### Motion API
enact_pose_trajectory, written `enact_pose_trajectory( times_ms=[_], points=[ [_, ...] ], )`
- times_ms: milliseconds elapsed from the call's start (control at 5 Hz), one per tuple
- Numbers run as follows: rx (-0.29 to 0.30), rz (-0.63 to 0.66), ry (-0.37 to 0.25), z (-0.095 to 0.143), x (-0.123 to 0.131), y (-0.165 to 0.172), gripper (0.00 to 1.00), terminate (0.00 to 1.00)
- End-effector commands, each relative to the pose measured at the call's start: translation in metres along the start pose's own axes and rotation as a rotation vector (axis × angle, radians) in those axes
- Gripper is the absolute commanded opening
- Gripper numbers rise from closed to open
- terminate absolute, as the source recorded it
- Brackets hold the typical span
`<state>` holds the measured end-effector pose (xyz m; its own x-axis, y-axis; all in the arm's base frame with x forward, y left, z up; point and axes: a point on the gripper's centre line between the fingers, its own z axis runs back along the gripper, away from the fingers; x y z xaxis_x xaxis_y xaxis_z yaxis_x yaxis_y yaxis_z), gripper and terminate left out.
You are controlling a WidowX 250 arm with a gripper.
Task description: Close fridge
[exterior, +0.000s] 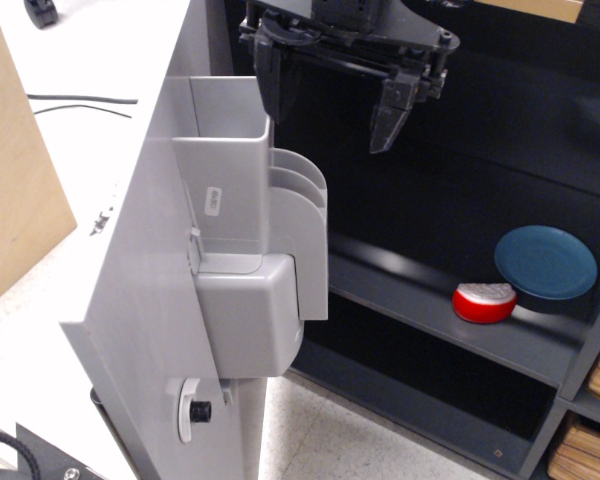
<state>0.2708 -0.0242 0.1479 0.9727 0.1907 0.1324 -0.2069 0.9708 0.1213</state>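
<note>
The fridge is a dark grey shelved cabinet [450, 200] with its door [145, 290] swung wide open toward me. I see the door's pale grey inner side with moulded grey bins [270, 250]. My black gripper [332, 100] hangs at the top of the view, just right of the door's upper bin and in front of the dark cabinet interior. Its two fingers are spread apart and hold nothing. The left finger [276, 85] is close to the top edge of the bin; I cannot tell whether it touches. The door's outer face and handle are hidden.
A blue plate [546, 262] leans at the back of a fridge shelf [430, 310], next to a red-and-white container [484, 302]. A tan wooden panel [10, 190] stands at the left. A black cable [80, 100] lies on the white surface. Wooden slats [592, 430] show at lower right.
</note>
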Motion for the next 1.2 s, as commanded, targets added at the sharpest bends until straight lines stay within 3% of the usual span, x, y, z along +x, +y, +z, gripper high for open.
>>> enact_pose_trajectory(
  times_ms=[0,400,600,1000],
  points=[
    [0.0,0.0,0.0,0.0,0.0,0.0,1.0,0.0],
    [-0.12,-0.027,-0.073,0.063,-0.005,-0.002,1.0,0.0],
    [-0.139,-0.028,-0.069,0.077,-0.031,0.004,1.0,0.0],
    [-0.089,-0.02,-0.019,0.063,-0.093,0.025,1.0,0.0]
  ],
)
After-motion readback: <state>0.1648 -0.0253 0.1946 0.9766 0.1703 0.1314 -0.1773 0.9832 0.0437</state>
